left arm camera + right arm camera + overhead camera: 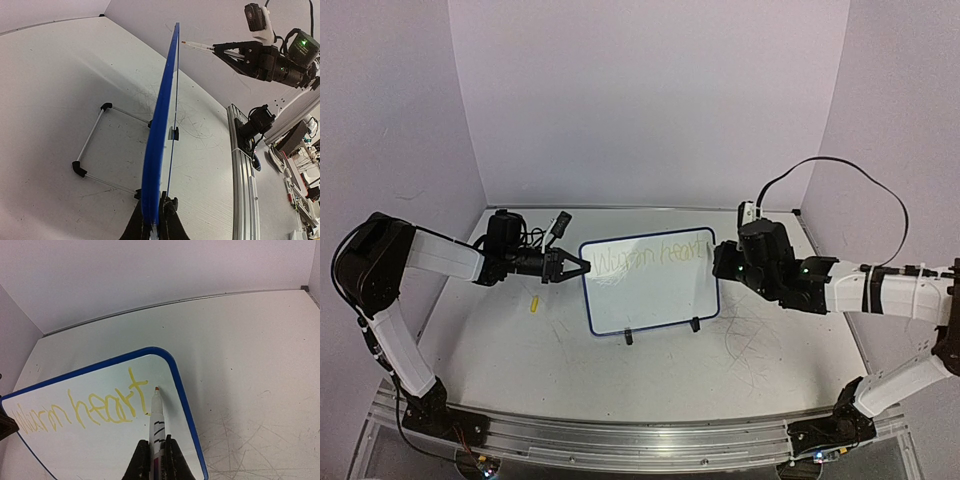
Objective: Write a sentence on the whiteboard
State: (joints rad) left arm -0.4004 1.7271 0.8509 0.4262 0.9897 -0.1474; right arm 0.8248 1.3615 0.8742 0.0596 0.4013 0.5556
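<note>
The whiteboard (pixel 650 285), white with a dark-blue frame, stands tilted on two black feet mid-table. Its top line reads "warm heart" in yellow strokes (pixel 95 410), also faint in the top view (pixel 650 257). My left gripper (pixel 582 266) is shut on the board's left edge, seen edge-on in the left wrist view (pixel 160 150). My right gripper (pixel 720 262) is shut on a white marker (pixel 157 425). The marker's tip hovers just right of the final "t", near the board's upper right corner. The marker also shows in the left wrist view (pixel 200 46).
A small yellow cap (pixel 533 303) lies on the table left of the board. Grey scribble marks (pixel 750 350) cover the tabletop to the right. The board's wire stand (pixel 92 150) sits behind it. An aluminium rail (pixel 620 440) runs along the near edge.
</note>
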